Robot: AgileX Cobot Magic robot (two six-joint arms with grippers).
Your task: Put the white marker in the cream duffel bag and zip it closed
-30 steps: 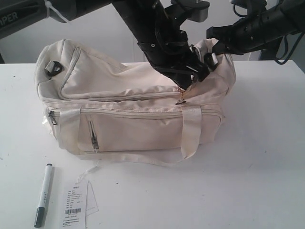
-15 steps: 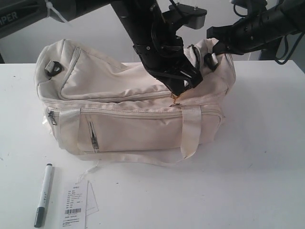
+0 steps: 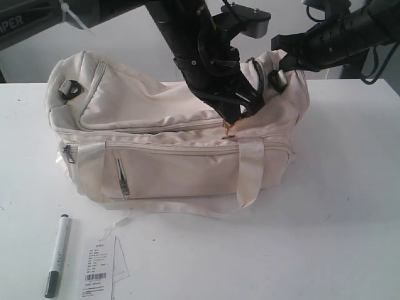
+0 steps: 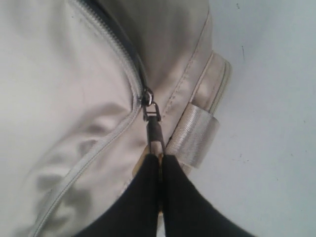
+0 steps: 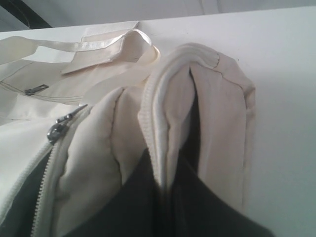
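Pinches the zipper pull (image 4: 154,129) of the cream duffel bag (image 3: 175,169) with the left gripper (image 4: 160,159), clamps the bag's end fold (image 5: 217,98) with the right gripper (image 5: 168,172).

Print on white marker (image 3: 57,255), tabletop's (image 3: 325,237) front-left corner: too small for you to read | paper tag (image 3: 99,269) beside it: lower end cut by frame edge | cream duffel bag (image 3: 169,169) interior: hidden from you | zipper pull's (image 4: 154,128) end: buried inside left gripper (image 4: 160,159)
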